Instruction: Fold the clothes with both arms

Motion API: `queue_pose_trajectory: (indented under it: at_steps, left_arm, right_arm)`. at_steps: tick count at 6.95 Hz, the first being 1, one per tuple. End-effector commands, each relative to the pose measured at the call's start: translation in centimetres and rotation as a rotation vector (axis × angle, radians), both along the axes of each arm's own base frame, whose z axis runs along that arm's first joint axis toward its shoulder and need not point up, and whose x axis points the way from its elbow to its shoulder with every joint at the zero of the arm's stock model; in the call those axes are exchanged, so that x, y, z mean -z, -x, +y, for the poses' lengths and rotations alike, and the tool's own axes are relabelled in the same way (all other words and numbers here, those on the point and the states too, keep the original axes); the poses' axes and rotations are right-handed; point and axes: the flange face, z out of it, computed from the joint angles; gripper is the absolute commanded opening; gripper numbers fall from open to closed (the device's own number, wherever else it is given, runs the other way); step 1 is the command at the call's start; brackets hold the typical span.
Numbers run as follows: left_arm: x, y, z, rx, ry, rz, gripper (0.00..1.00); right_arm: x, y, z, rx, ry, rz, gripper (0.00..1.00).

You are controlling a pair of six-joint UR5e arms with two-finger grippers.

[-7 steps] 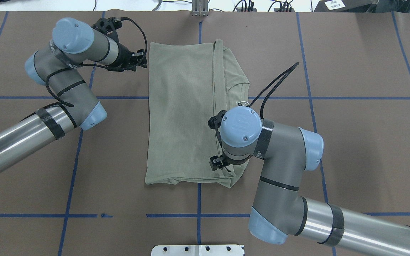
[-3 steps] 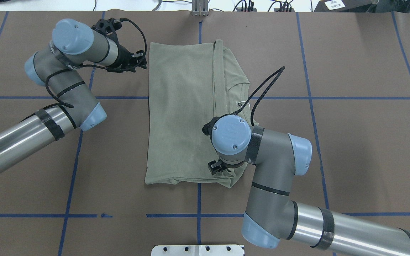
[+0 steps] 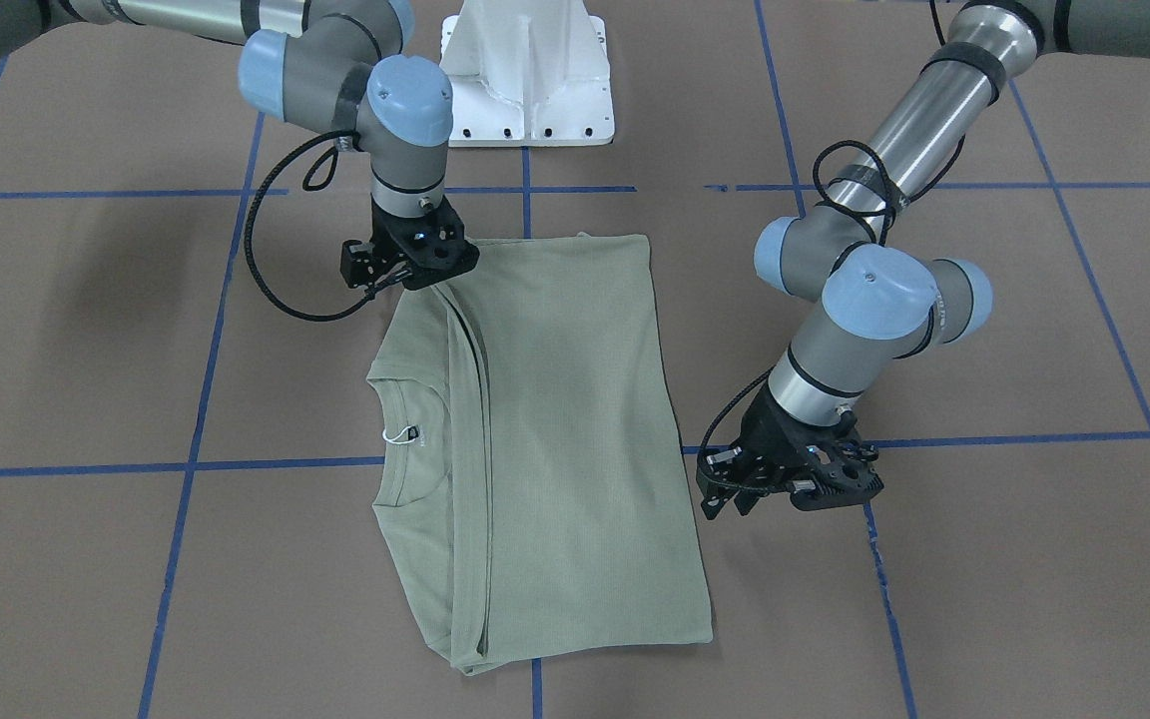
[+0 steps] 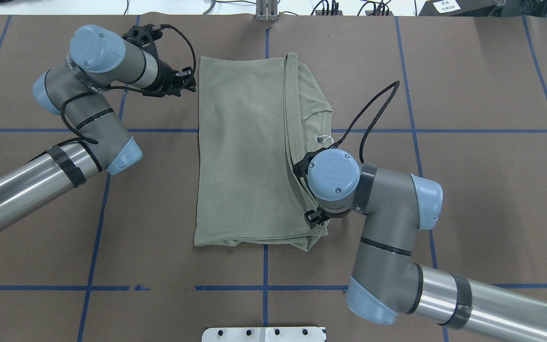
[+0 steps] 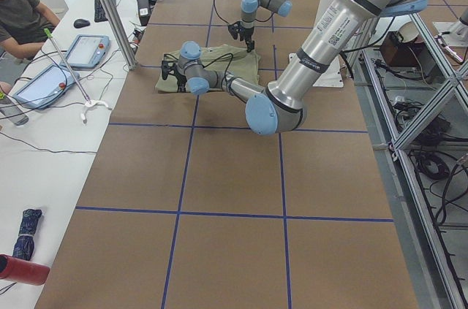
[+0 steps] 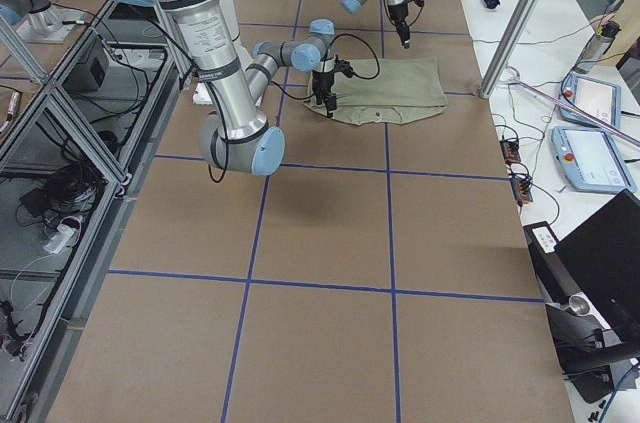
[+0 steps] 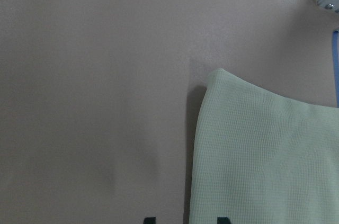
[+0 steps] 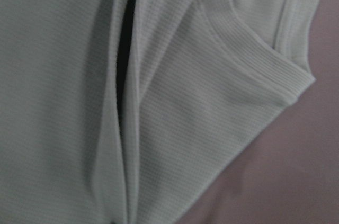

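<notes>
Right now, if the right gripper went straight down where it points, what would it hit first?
Probably the sage-green long-sleeved knit shirt, near its folded edge, directly under the black two-finger right gripper.

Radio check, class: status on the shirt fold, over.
Left gripper open at edge of shirt. Right gripper at its corner, jaws unclear. Shirt folded lengthwise, flat. Cable loops beside it.

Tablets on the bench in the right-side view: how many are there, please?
2. Far tablet beside the metal post; near tablet just in front. More may lie off-frame.
</notes>
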Motion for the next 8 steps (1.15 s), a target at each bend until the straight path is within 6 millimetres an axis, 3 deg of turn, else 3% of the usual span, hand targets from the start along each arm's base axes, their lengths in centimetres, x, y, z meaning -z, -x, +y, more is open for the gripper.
queue_pose_trajectory:
  at_steps: [1,2,3,4,6,7,8]
  left_arm:
    - [0.9,0.1,0.2,0.0,-0.006,0.009,0.5]
    - [1.0,0.2,0.3,0.0,-0.008,0.01,0.5]
    - [1.0,0.2,0.3,0.0,-0.008,0.01,0.5]
    - [1.9,0.4,0.5,0.0,-0.021,0.023,0.5]
    - [0.8,0.9,1.7,-0.028,-0.011,0.03,0.5]
    - [0.3,1.0,1.8,-0.029,-0.009,0.025,0.5]
    - [0.3,1.0,1.8,-0.029,-0.01,0.026,0.5]
  right_arm:
    - [-2.9,-5.2,1.5,0.005,-0.005,0.019,1.0]
    - [-2.1,-5.2,1.5,-0.001,-0.008,0.005,1.0]
    - [-0.5,-3.8,1.6,0.006,-0.012,-0.014,1.0]
    - [2.4,-2.5,-0.3,-0.015,-0.025,-0.043,1.0]
    - [6.1,2.3,-3.2,-0.061,-0.003,-0.052,1.0]
    - [6.0,4.3,-4.1,-0.064,0.01,-0.026,1.0]
    - [5.6,5.0,-4.4,-0.069,0.002,-0.051,1.0]
